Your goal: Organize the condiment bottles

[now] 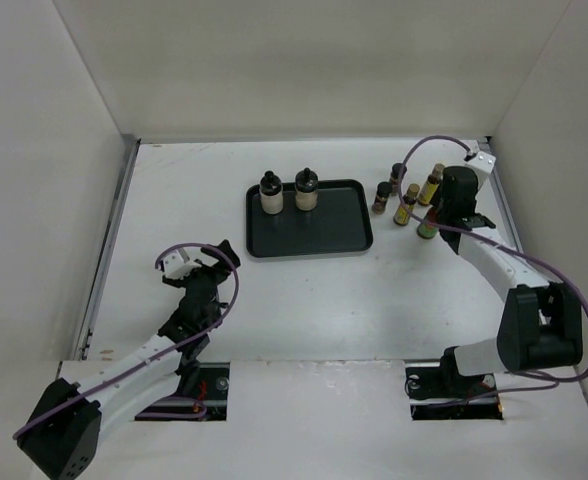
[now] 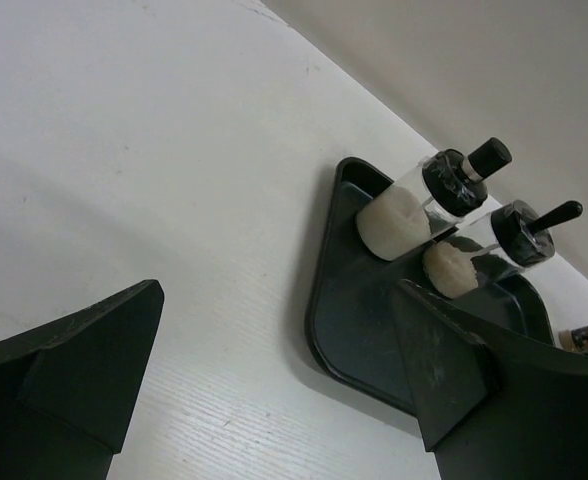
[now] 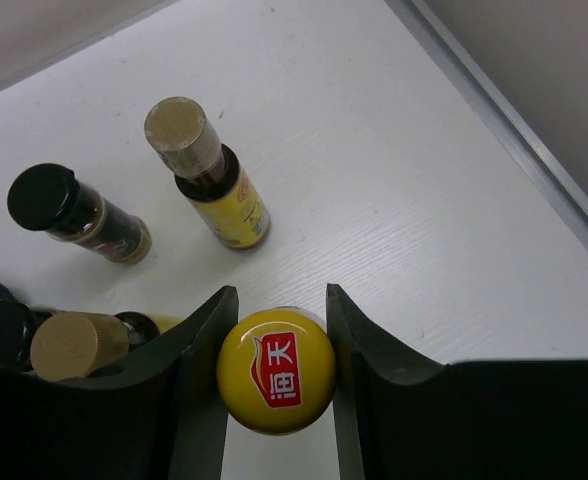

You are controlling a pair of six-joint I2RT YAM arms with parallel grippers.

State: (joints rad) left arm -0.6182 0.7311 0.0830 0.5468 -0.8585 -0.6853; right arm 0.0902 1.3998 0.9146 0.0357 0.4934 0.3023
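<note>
**Top external view.** The white table is enclosed by pale walls at the left, rear and right. A black tray lies at centre rear. The left cream bottle and the right cream bottle stand upright side by side along its rear edge. The remaining bottles cluster just right of the tray, close to the right wall. Open table lies in front of the tray and to its left. The left arm lies low, and the left gripper sits near the tray's front-left corner, apart from it. The right arm reaches into the cluster, and the right gripper is at the orange-capped bottle.

**Left wrist view.** The fingers are spread wide with only bare table between them. The tray corner and both cream bottles lie ahead.

**Right wrist view.** The fingers are clamped on the orange-capped bottle's cap, with no gap visible on either side. A yellow-labelled bottle and a dark brown bottle stand beyond, apart from each other. More caps sit behind the left finger.
</note>
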